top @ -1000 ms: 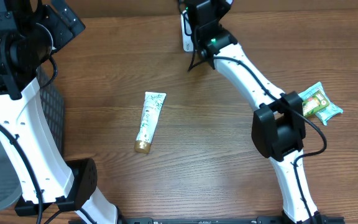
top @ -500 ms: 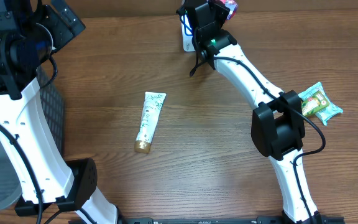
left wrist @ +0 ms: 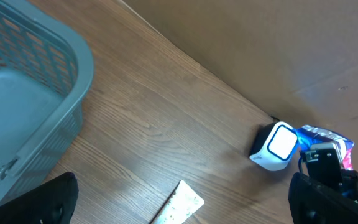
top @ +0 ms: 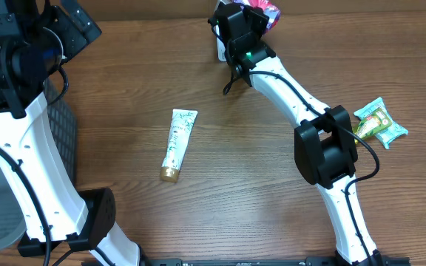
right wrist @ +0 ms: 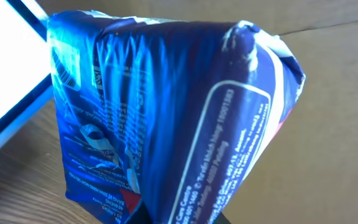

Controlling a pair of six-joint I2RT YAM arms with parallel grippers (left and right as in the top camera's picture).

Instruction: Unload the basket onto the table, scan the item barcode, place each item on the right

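A wooden table (top: pixel 235 192) fills the overhead view. At its left edge stands a grey plastic basket (left wrist: pixel 48 137) with latticed walls. The left arm (top: pixel 21 148) rises beside it, well away from the work. The left gripper (left wrist: pixel 182 202) hangs above the table with its two dark fingers (left wrist: pixel 39 202) spread wide apart and nothing between them.

The right arm (top: pixel 294 96) stretches from the near edge of the table to the far edge at the top centre. There the right gripper (top: pixel 257 15) is closed tight on a blue packet (right wrist: pixel 166 112), clamping it at its lower end. The fingers themselves are almost wholly hidden behind the packet in the right wrist view. The packet stands up from the gripper, clear of the table, and fills most of that view with its printed face turned to the camera. A small barcode patch sits near the packet's upper left corner.

Just beside that corner is the bright white window of the scanner (left wrist: pixel 275 146), a small white box with a blue-edged face. It sits on the table against the back wall. In the left wrist view the packet is close to the scanner, and I cannot tell whether they touch.

A white tube (top: pixel 178 142) with a gold cap lies flat near the table's middle, well apart from both grippers. A small green snack packet (top: pixel 379 122) lies at the right, beside the right arm's elbow.
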